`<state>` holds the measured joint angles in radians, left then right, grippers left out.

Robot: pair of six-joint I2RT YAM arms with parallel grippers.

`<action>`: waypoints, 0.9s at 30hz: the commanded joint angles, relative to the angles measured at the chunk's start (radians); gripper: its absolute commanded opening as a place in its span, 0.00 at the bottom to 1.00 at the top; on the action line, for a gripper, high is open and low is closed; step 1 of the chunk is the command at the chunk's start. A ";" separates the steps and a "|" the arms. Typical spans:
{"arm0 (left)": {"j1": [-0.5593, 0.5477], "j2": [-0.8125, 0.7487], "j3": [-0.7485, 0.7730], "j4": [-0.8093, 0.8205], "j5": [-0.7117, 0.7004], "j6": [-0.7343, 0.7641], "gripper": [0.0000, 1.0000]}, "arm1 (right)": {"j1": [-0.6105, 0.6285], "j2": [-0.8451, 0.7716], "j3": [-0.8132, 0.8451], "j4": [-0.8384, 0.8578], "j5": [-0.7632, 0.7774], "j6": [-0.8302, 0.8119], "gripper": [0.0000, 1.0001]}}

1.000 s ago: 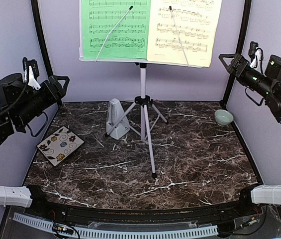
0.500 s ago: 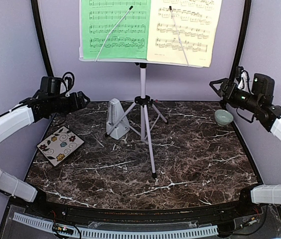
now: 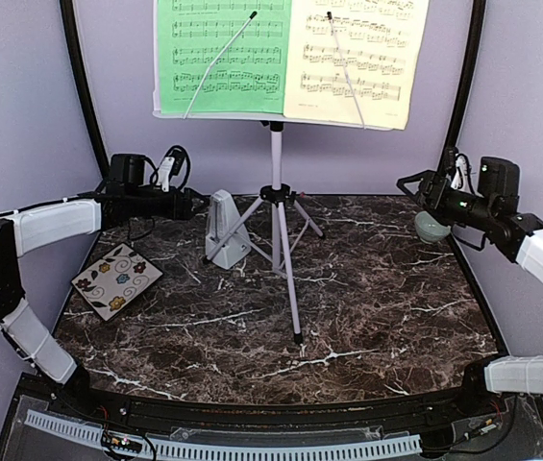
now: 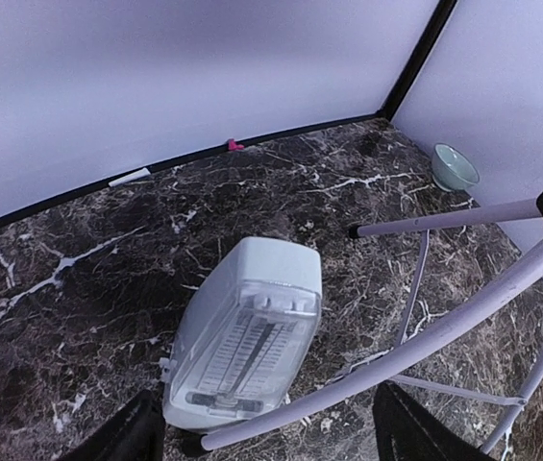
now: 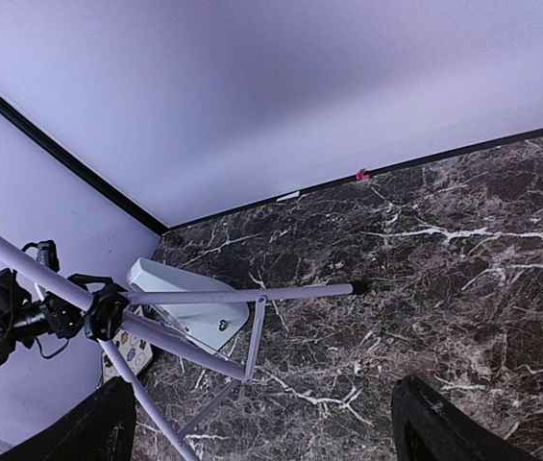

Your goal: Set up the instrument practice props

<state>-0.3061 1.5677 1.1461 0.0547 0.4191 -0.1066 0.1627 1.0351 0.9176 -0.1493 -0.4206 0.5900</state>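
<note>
Now both arms have swung inward, so my left end effector [image 3: 192, 204], open and empty, hovers just beside the metronome [image 3: 222, 230] on the bench [image 3: 377, 307] at the music stand [image 3: 276, 163] legs, ready to grasp it, while the right end effector [image 3: 406, 182] is also open and empty.

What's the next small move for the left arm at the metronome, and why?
Probably ease the left gripper forward so its open fingers straddle the metronome, which stands just ahead, untouched. Watch the music stand leg crossing low in front of it.

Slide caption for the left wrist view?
Open left tool faces the grey metronome, with a white stand leg crossing in front.
</note>
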 commanded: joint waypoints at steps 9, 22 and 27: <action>-0.020 0.137 0.113 0.094 0.057 0.066 0.77 | 0.010 0.035 -0.022 0.124 -0.007 0.078 0.92; -0.077 0.293 0.256 0.037 0.004 0.133 0.76 | 0.111 0.156 -0.066 0.306 0.124 0.186 0.92; -0.077 0.307 0.260 0.008 -0.073 0.151 0.71 | 0.151 0.190 -0.063 0.325 0.128 0.189 0.91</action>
<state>-0.3813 1.8759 1.3769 0.1066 0.4160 0.0086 0.2897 1.2121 0.8597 0.0940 -0.3206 0.7635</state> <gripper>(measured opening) 0.730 0.917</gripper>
